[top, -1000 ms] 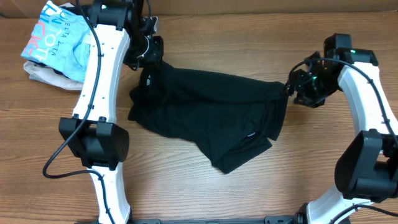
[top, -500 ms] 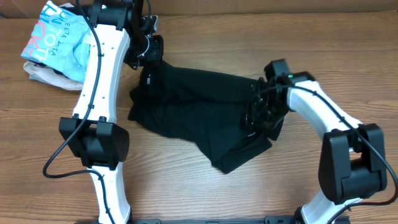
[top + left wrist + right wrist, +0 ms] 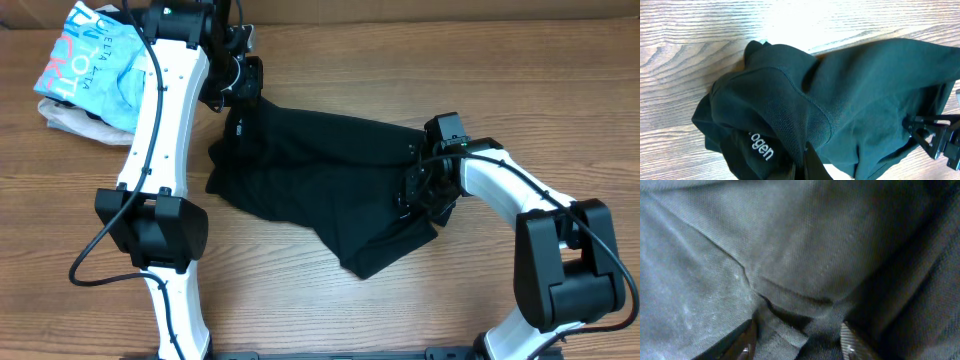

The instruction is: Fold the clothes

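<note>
Overhead — black shirt (image 3: 320,170) on table (image 3: 300,305)

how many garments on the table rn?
3. Black shirt spread mid-table; light blue shirt at the far left corner; beige garment under the blue one, mostly covered. More could be hidden beneath that pile.

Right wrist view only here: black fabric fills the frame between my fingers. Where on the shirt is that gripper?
Observer: Overhead, the right gripper sits near the right edge of the black shirt.
Operator: And the left arm?
Observer: The left gripper is shut on the shirt's far-left corner, with fabric bunched at it.
Operator: Is the shirt flat?
Observer: No, it is crumpled, and one part trails toward the near side of the table.
</note>
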You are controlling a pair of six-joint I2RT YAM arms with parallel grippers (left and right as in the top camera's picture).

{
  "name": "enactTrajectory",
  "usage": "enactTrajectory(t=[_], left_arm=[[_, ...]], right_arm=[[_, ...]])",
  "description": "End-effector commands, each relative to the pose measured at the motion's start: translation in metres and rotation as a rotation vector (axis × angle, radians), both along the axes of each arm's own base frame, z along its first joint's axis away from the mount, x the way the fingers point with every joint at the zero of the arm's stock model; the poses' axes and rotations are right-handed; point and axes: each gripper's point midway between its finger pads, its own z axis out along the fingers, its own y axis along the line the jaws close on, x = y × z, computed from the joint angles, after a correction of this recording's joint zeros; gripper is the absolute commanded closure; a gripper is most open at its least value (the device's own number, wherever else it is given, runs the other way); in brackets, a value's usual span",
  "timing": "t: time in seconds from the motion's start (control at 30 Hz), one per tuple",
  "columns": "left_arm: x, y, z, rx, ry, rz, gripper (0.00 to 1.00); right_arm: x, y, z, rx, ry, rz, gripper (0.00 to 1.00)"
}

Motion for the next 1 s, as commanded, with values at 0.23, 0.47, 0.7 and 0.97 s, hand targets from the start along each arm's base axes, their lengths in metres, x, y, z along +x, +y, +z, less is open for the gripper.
enactTrajectory(t=[0.23, 0.47, 0.7, 0.97], left_arm=[[0.002, 0.004, 0.001, 0.011, -0.014, -0.011, 0.96], [0.002, 0.004, 0.001, 0.011, -0.014, -0.010, 0.96], [0.004, 0.010, 0.000, 0.048, -0.021, -0.003, 0.96], [0.014, 0.025, 0.035, 0.058, -0.126, 0.016, 0.96]], right_arm=[[0.004, 0.010, 0.001, 0.062, -0.023, -0.009, 0.69], [0.004, 0.010, 0.001, 0.061, -0.025, -0.009, 0.83], [0.018, -0.004, 0.016, 0.061, -0.032, -0.056, 0.96], [0.067, -0.038, 0.104, 0.065, -0.108, -0.133, 0.96]])
